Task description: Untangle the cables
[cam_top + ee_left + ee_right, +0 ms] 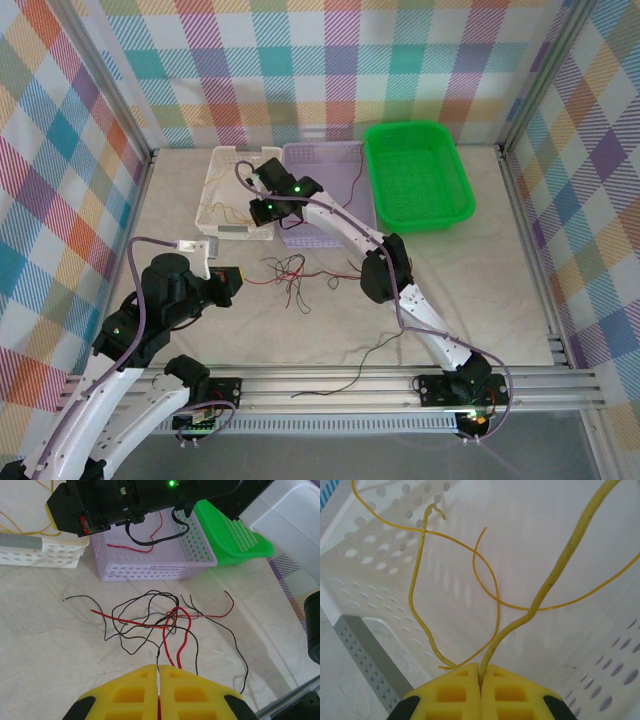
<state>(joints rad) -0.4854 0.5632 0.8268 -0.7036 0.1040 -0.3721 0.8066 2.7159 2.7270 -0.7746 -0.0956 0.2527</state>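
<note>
Sorting looks roughly half done. Nearest, one dark cable (364, 358) lies loose at the table's near edge. Just beyond, the left gripper (158, 672), fingers pressed together, sits at a knot of red and black cables (160, 620) mid-table; whether it pinches a strand is unclear. Farther, a red cable (135, 549) rests in the lavender basket (150, 570). Far left, the right gripper (481, 670) clamps a yellow cable (553, 575) inside the white basket (370, 570).
</note>
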